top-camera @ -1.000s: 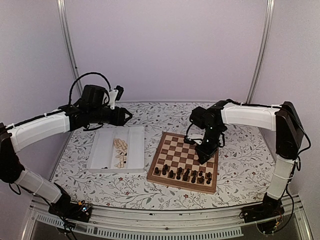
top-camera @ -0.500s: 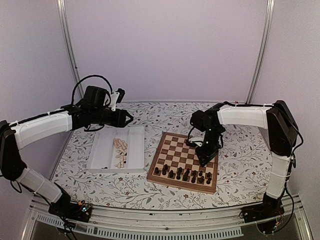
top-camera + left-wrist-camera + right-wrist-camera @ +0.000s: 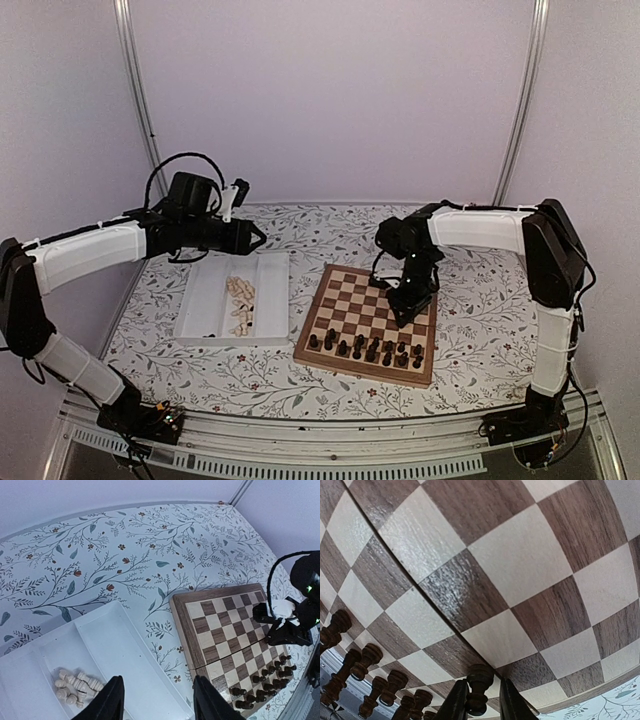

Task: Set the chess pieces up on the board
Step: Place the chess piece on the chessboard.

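From above: the board (image 3: 350, 295) lies right of centre on a flowered table (image 3: 480, 320). Dark chess pieces (image 3: 370, 350) line its near two rows. The right gripper (image 3: 405, 315) points down at the board's right side. The left gripper (image 3: 255, 236) hangs in the air beyond a white tray (image 3: 200, 300) that holds pale pieces (image 3: 240, 300).

Left wrist camera: the left gripper (image 3: 157, 705) has its fingers spread wide with nothing between them, high above the tray (image 3: 125, 645) and board (image 3: 220, 625).

Right wrist camera: the right gripper (image 3: 482, 684) has its fingers narrowly parted round a dark pawn (image 3: 479, 687) standing near the board's (image 3: 515, 560) edge. A sliver of gap shows beside the pawn. More dark pieces (image 3: 365, 665) stand to the left.
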`<state>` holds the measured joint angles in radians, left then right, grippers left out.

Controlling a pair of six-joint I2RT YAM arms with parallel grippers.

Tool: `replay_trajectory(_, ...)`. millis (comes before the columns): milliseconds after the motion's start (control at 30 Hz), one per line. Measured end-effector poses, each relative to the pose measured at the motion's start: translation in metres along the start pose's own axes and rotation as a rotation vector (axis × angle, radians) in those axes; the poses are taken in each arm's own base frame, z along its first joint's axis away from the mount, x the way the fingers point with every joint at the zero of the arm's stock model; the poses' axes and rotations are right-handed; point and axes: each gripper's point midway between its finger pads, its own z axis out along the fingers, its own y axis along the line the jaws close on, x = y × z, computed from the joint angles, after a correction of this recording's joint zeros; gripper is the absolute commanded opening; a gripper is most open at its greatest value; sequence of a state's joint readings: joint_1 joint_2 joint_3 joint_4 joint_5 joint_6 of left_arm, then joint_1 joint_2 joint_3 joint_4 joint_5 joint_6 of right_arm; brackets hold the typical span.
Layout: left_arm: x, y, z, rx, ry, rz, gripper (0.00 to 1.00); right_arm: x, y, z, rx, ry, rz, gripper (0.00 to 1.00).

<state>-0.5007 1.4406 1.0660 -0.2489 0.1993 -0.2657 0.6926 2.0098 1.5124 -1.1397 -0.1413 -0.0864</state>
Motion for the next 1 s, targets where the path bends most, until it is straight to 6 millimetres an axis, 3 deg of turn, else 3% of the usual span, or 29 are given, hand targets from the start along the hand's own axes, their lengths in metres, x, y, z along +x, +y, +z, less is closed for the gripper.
replay_trajectory(200,0.003,0.003,0.003,0.000,0.013,-0.012,0.50,-0.002,-0.001,-0.002,0.008,-0.004,0.001,0.25)
replay_trajectory(433,0.003,0.008,0.004,0.006,0.018,-0.035,0.49,-0.009,-0.001,-0.008,0.013,-0.027,0.001,0.09)
replay_trajectory(700,0.003,0.009,0.004,0.015,0.020,-0.048,0.49,-0.013,0.001,-0.012,0.002,-0.036,0.002,0.06)
replay_trajectory(867,0.002,0.013,0.003,0.014,0.017,-0.063,0.49,-0.042,0.012,-0.035,0.024,-0.120,-0.039,0.06)
replay_trajectory(1000,0.000,0.019,0.002,0.005,0.013,-0.078,0.50,-0.068,0.037,-0.043,0.037,-0.183,-0.117,0.06)
